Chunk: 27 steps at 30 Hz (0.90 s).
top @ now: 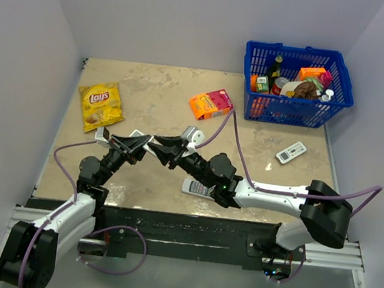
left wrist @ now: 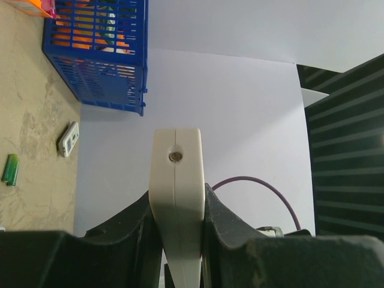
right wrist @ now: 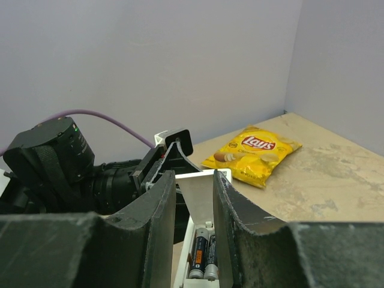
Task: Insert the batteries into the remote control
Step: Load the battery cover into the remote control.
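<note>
Seemingly two batteries (right wrist: 197,258), one remote control (left wrist: 176,198)

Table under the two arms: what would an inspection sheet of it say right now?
Surface: beige mottled tabletop, patchy and worn.
Job's things: slim white stick-shaped remote held between the arms; two dark grey batteries side by side in its open compartment.
Clutter: yellow Lay's crisp bag; orange-pink carton; blue plastic basket of groceries; white remote with a display; grey-white remote with button rows, partly under the right arm; green battery pair.
Grippers: left gripper, jaws shut on the remote's end; right gripper, jaws against its sides.
Cables: purple cable loops from each wrist.
Surroundings: pale walls; dark slatted surface and metal frame at the table's front edge.
</note>
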{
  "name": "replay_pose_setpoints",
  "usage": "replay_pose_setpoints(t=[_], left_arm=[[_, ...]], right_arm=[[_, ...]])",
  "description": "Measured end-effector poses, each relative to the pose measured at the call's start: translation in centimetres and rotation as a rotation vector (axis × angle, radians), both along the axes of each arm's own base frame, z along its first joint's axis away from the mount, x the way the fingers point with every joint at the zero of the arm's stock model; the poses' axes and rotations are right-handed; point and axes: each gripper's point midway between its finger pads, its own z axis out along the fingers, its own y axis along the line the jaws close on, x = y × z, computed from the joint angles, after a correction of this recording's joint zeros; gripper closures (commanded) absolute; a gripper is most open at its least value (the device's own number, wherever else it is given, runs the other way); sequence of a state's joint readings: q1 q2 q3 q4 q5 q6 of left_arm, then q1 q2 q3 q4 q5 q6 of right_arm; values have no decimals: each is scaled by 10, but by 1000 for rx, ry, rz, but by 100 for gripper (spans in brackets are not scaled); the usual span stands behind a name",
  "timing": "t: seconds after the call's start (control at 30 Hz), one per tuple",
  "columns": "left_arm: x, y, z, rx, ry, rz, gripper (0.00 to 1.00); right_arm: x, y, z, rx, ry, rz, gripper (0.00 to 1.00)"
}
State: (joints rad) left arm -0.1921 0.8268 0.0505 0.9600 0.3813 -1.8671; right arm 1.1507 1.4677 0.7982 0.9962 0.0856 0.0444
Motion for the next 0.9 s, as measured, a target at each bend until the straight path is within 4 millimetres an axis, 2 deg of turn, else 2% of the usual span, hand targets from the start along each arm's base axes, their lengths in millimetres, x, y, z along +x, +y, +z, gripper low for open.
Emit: replay_pose_setpoints(t=[0.2, 0.53, 0.77, 0.9], left_arm=[[0, 0, -1, -3, 5, 0, 100], [3, 1, -3, -15, 25, 8, 100], [5, 3, -4, -22, 35, 18, 100], [5, 3, -4, -22, 36, 19, 100]], right_arm=[[0, -1, -1, 0, 0, 0, 100], [-2, -5, -4, -10, 4, -1, 93], [-2, -7, -8, -19, 7, -3, 87], [-3, -9, -8, -23, 9, -3, 80]])
